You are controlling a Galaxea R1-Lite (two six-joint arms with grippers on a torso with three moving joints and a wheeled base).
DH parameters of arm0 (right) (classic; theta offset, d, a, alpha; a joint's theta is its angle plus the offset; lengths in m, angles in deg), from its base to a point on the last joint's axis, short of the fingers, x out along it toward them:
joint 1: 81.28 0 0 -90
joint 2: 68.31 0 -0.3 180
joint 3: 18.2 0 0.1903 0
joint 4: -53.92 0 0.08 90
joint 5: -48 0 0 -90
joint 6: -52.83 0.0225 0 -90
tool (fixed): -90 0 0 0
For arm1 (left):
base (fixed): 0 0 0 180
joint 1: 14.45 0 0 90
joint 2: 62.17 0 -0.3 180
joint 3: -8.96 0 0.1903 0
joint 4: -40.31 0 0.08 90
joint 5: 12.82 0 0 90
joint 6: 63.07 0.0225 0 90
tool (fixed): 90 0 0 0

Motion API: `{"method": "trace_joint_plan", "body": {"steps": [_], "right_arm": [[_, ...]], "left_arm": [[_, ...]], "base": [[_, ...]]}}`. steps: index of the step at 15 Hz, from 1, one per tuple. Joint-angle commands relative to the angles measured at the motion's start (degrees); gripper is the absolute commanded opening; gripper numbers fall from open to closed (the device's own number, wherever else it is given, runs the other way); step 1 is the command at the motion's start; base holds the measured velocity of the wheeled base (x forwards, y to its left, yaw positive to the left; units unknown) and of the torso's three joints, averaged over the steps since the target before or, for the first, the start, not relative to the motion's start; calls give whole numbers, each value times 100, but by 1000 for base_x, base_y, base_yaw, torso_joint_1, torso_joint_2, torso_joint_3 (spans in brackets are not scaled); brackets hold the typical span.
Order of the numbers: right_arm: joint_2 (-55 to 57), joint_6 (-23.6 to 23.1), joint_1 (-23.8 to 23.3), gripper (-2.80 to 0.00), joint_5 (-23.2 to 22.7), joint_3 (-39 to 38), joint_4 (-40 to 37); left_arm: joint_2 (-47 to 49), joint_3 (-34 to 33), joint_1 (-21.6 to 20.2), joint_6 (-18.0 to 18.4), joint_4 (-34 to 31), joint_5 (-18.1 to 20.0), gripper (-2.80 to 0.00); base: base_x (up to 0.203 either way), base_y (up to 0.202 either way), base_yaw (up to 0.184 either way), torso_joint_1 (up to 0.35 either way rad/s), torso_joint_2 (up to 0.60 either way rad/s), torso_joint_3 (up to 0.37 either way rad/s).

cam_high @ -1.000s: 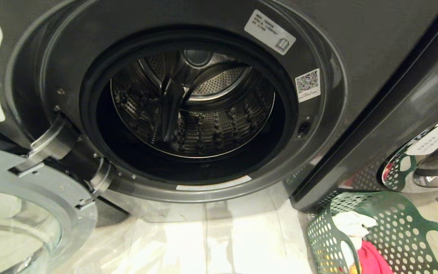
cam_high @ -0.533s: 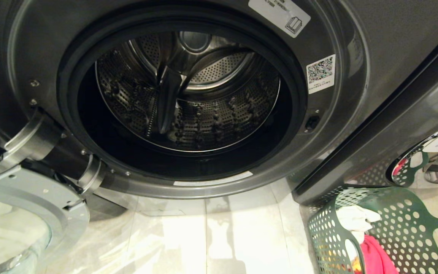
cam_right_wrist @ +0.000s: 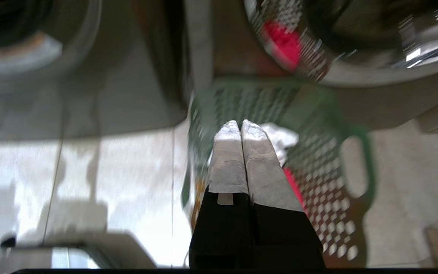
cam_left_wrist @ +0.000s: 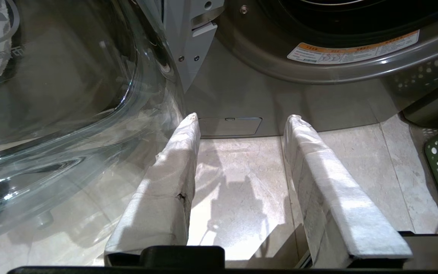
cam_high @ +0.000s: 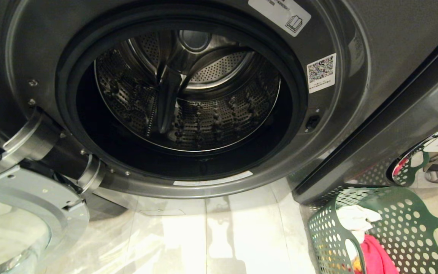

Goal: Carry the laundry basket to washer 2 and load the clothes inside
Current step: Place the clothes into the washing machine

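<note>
Whole head view has slid since a sec ago: washer (cam_high: 356, 95) opening now fills more of the pic, its upper sticker nearly cut off at the top edge, basket (cam_high: 401, 228) shifted a bit w/ everything else. That's the camera tipping closer, not the things moving. Last half sec: barely any change.

Washer door (cam_high: 25, 224) hangs open at near left, drum (cam_high: 188, 99) bare, no clothes in it yet. Basket sits on the floor (cam_high: 211, 236) at near right, just in front of the neighbouring machine (cam_high: 428, 160), whose chrome door mirrors the green mesh. Clothes (cam_high: 375, 258) all inside the basket: white piece on top, pinkish-red below, bit of yellow-orange at the bottom edge.

Left pincer (cam_left_wrist: 238, 125) is spread partway, nothing between the fingers, low over the floor tiles beside the open door, idle. Right pincer (cam_right_wrist: 240, 125) is pressed closed, empty, hovering over the basket (cam_right_wrist: 318, 152) w/ the white piece (cam_right_wrist: 280, 139) right past its tips.

Judgement: carry part looks done, loading not begun. Right pincer prob. needs to open before going down for the white piece; soft cloth may snag on the rim or drag a second item out.
</note>
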Motion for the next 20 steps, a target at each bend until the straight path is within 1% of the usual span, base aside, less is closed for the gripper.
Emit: {"method": "trace_joint_plan", "body": {"steps": [1,2,3,4,5,6,7,8,9,10,11,13,15,16,17,18,20], "right_arm": [[639,71,-10,-280,260,1040,-323],[1263,319,-14,-280,595,1664,-637],[2092,767,-19,-280,954,2239,-1000],[3003,1372,-22,-280,1257,2695,-1419],[3815,2007,-24,-280,1499,2988,-1847],[4526,2645,-25,-280,1695,3080,-2214],[5063,3237,-24,-280,1837,2939,-2371],[5404,3588,-21,-280,1884,2588,-2246],[5639,3798,-21,-280,1865,1995,-1863],[5997,3935,-24,-280,1823,1427,-1290],[6470,4029,-28,-280,1794,1090,-790],[7385,4193,-79,-280,1718,626,208],[8098,4385,-315,-280,1404,386,1247],[8499,4418,-462,-280,1271,358,1494],[8895,4438,-583,0,1189,365,1666],[9316,4451,-708,0,1116,374,1925],[10185,4454,-909,0,943,375,2776]], "left_arm": [[7,-44,-2,0,5,-3,-280],[7,-44,-2,0,5,-3,-280],[7,-44,-2,9,5,-3,-280],[7,-44,-2,9,5,-3,-280],[7,-44,-2,0,5,-3,-280],[7,-44,-2,-9,5,-3,-280],[7,-44,-2,0,5,-3,-280],[7,-44,-2,9,5,-3,-280],[7,-44,-2,17,5,-3,-280],[7,-44,-2,26,5,-3,-280],[7,-44,-2,26,5,-3,-280],[7,-44,-2,17,5,-3,-280],[7,-44,-2,17,5,-3,-280],[7,-44,-2,26,5,-3,-280],[7,-44,-2,26,5,-3,-280],[7,-44,-2,26,5,5,-280],[7,-44,-2,26,5,-3,-280]], "base": [[0,0,0,0,0,0],[0,0,0,0,0,0],[0,0,0,0,0,0],[0,0,0,0,0,0],[0,0,0,0,0,0],[0,0,0,0,0,0],[0,0,0,0,0,0],[0,0,0,0,0,0],[0,0,0,0,0,0],[0,0,0,0,0,0],[0,0,0,0,0,0],[0,0,0,0,0,0],[0,0,0,0,0,0],[0,0,0,0,0,0],[0,0,0,0,0,0],[0,0,0,0,0,0],[0,0,0,0,0,0]]}}
